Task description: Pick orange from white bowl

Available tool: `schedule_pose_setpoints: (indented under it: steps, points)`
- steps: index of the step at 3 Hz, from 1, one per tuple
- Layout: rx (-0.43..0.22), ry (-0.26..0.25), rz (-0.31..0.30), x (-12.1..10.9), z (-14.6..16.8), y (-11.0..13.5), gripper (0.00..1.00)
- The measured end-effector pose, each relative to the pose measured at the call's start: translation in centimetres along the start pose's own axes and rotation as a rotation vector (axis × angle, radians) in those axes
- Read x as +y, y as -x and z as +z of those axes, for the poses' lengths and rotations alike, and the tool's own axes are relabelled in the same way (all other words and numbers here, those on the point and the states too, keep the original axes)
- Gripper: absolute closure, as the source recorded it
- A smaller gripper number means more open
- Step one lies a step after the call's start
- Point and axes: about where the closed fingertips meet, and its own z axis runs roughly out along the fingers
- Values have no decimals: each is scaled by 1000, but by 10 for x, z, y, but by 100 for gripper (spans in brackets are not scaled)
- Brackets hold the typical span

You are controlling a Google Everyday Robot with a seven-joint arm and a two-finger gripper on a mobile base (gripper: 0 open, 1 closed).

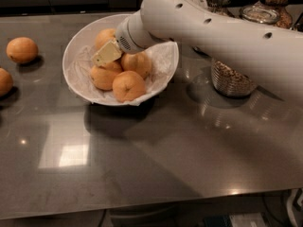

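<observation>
The white bowl (75, 51), lined with crinkled paper, stands at the back centre of the dark counter and holds several oranges. One orange (128, 85) lies at the front, one (103, 76) to its left, one (138, 63) in the middle and one (104, 36) at the back. My gripper (107, 53) reaches down into the bowl from the right on the thick white arm. Its yellowish tip rests among the oranges, just above the left one and in front of the back one. The arm hides the bowl's right rear rim.
Two loose oranges lie on the counter at the left, one (21, 49) further back and one (4, 82) at the frame edge. A glass jar of cereal (230, 77) stands right of the bowl under the arm. More jars (278, 1) stand behind.
</observation>
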Motion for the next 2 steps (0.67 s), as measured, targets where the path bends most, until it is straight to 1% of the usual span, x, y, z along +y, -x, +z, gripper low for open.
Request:
schedule_pose_setpoints:
  steps: [1,2]
  points:
    - [-15,-17,-7,-9,13,14,16]
    - [-20,-14,-3,-9,18,21,15]
